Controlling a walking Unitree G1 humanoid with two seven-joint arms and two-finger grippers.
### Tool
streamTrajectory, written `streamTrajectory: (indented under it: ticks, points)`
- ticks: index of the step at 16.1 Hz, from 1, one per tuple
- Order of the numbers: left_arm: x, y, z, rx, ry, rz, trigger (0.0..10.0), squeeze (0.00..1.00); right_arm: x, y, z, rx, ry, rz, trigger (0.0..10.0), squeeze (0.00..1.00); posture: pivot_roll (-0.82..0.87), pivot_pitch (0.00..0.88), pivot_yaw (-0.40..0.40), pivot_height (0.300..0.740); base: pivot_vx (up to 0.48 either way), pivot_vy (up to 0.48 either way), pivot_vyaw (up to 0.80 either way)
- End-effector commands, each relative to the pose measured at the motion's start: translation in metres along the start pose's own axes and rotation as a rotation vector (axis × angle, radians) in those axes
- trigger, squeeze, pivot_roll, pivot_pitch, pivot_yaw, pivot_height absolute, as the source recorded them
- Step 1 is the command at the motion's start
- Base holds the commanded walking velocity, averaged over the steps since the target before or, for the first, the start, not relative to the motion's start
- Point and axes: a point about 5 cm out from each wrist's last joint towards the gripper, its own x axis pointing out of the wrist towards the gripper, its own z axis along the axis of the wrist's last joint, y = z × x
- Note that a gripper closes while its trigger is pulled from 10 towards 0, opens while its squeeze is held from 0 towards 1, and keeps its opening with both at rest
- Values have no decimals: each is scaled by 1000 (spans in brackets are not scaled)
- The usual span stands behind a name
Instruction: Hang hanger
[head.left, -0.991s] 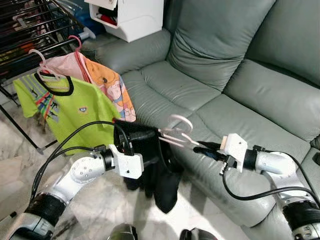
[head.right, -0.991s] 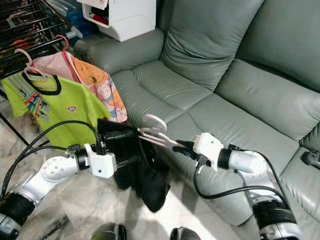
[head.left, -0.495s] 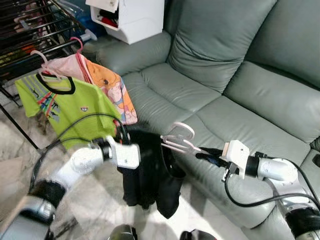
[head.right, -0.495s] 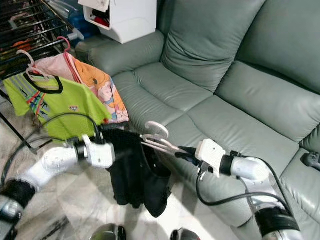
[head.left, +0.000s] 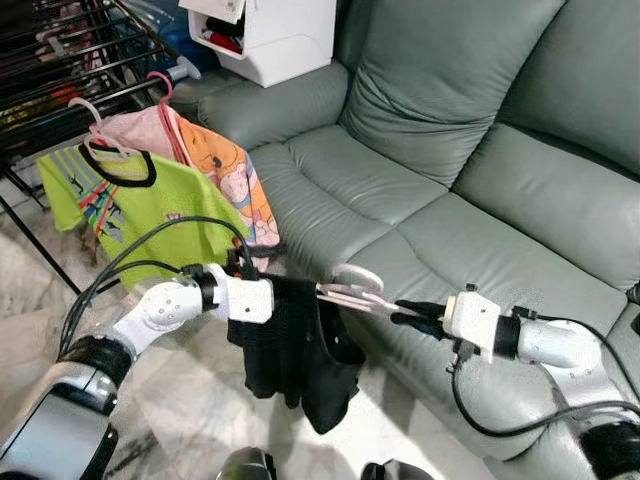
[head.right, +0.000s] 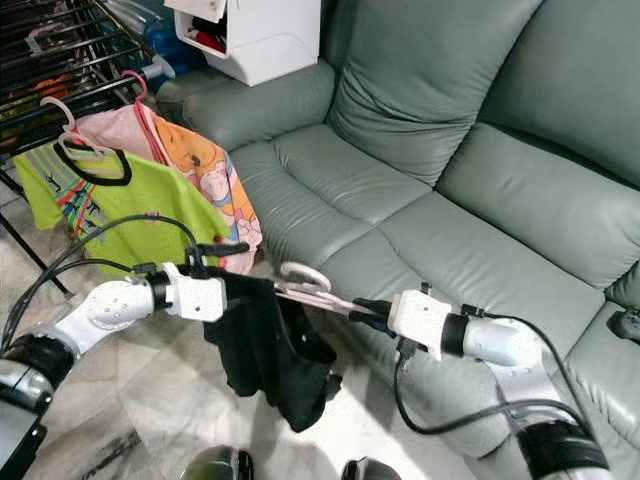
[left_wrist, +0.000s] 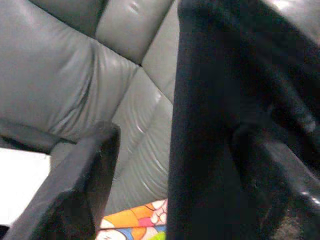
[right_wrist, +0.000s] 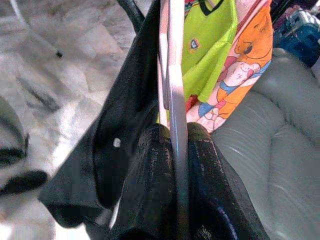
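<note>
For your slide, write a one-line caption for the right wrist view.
Right end effector clamps the pink hanger carrying a black garment.
</note>
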Motion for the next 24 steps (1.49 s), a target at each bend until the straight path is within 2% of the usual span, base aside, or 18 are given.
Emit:
streamTrajectory:
  ticks: [1,4,13,24]
  points:
    - [1,4,-1,22,8,-26,0,0,-3,-5,9,-84,-27,-23,10000,0,-67,27,55,740,0,0,0]
    - [3,8,-4,21,29,-74,0,0,-6,-6,6,-100,-14,-50,10000,0,-70,28,58,740,0,0,0]
    - [10,16,-2,24,30,-118,0,0,4,-5,7,-125,-26,-66,10000,0,-67,40,59,740,0,0,0]
    - [12,3,-3,9,35,-198,0,0,9,-7,9,-132,-39,-77,10000,0,-70,49,59,740,0,0,0]
